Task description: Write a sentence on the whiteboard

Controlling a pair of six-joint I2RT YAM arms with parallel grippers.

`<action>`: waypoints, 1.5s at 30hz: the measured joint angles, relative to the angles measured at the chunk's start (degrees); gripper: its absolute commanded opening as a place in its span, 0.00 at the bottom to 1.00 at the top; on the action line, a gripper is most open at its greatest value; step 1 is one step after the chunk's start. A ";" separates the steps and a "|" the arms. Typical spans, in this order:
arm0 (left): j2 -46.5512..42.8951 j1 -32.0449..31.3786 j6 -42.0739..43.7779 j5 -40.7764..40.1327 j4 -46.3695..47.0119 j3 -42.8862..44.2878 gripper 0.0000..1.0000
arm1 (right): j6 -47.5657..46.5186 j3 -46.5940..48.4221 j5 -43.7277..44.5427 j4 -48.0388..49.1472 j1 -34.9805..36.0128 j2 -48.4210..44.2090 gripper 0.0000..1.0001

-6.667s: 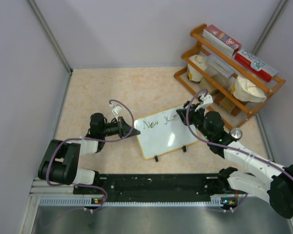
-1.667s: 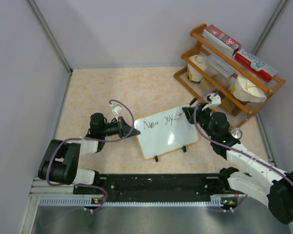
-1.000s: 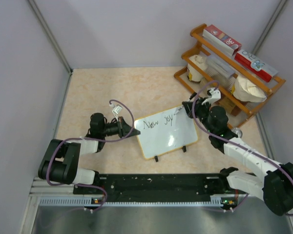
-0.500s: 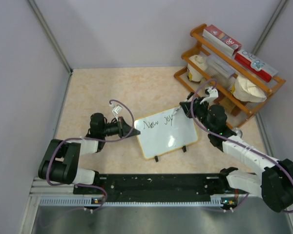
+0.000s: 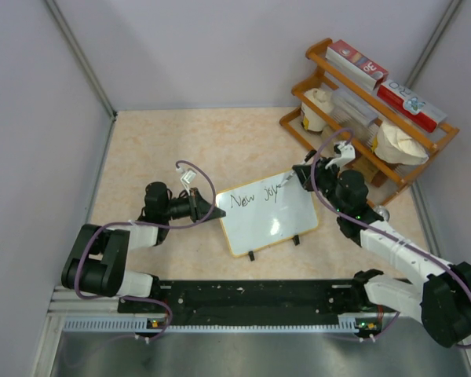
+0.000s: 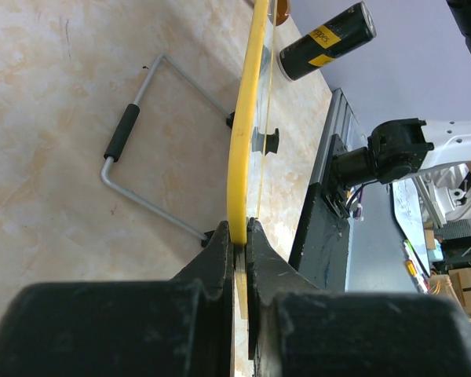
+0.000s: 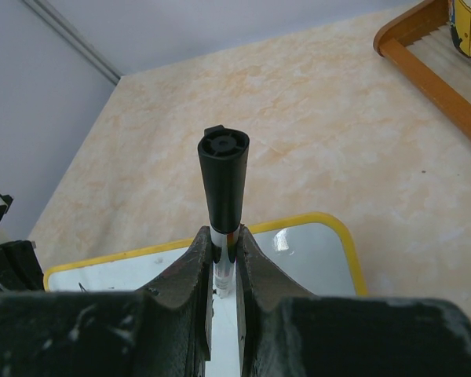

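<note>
The whiteboard (image 5: 271,218) stands tilted on two black feet in the middle of the table, with "New joy" handwritten along its top. My left gripper (image 5: 214,211) is shut on the board's left edge; the left wrist view shows the yellow frame (image 6: 243,133) pinched between the fingers (image 6: 220,251). At the board's upper right corner my right gripper (image 5: 301,177) is shut on a marker (image 7: 224,169) with a black end. In the right wrist view the marker stands upright between the jaws over the board's white corner (image 7: 306,243). The marker tip is hidden.
A wooden rack (image 5: 369,110) with boxes and cream cups stands at the back right, close behind my right arm. A wire stand (image 6: 141,157) props the board from behind. Grey walls close in the table on three sides.
The writing has grown from "New j" to "New joy". Over the last second my right gripper has shifted slightly right at the board's upper right corner. The left gripper and the board have not moved.
</note>
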 measured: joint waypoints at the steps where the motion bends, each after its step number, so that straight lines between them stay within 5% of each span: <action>1: 0.00 0.00 0.02 -0.02 0.00 0.00 0.00 | 0.00 0.00 -0.04 0.00 -0.04 0.00 0.00; 29: 0.09 0.00 -0.02 0.02 0.20 0.00 0.00 | 3.10 -2.47 -2.80 2.01 -0.11 -0.92 0.00; 45: 0.09 0.00 -0.02 0.04 0.22 0.00 0.00 | 2.29 -3.41 -1.18 -3.06 -1.09 -11.67 0.00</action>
